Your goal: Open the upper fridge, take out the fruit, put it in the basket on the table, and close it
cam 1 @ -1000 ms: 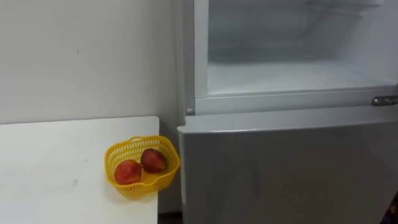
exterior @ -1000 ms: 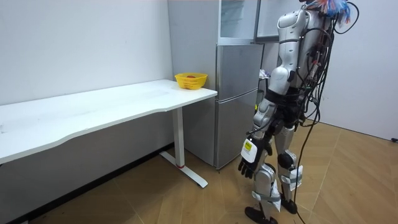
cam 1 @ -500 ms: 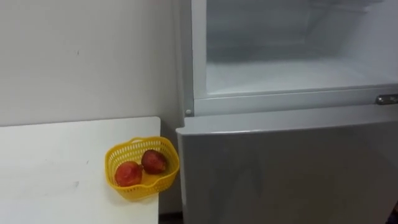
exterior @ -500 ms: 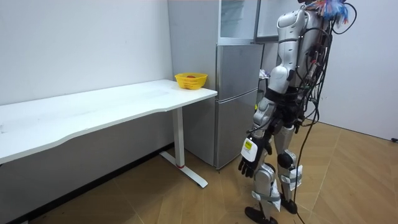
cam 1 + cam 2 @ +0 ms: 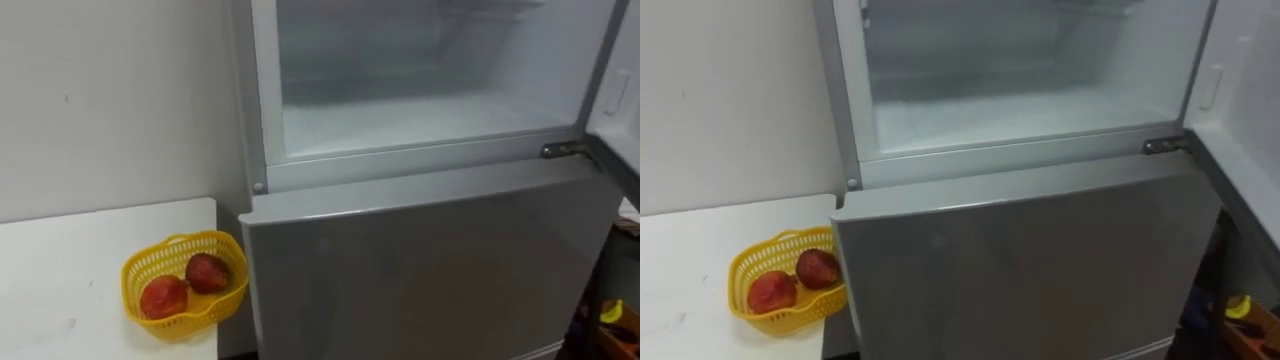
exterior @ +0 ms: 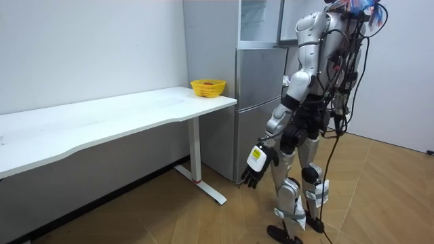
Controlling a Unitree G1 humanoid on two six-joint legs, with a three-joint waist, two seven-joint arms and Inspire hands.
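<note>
The upper fridge compartment (image 5: 420, 110) stands open straight ahead of me, and its white shelf looks bare. Its open door (image 5: 622, 95) shows at the right edge. Below it the grey lower door (image 5: 420, 270) is closed. A yellow basket (image 5: 190, 325) with two red fruits (image 5: 163, 296) sits on the corner of the white table (image 5: 60, 280), right beside the fridge. In the room view I stand facing the fridge (image 6: 258, 102). My left hand (image 6: 252, 171) hangs low at knee height in front of me, fingers relaxed and holding nothing.
The long white table (image 6: 102, 118) runs along the wall to my left, with the basket (image 6: 208, 87) at its fridge end. Wooden floor lies open around me. A yellow item (image 5: 612, 312) lies low down at the far right, past the fridge.
The eye view has shifted rightward, so the fridge and basket sit further left in the picture. In the room view my left arm has swung forward and my body has turned slightly.
</note>
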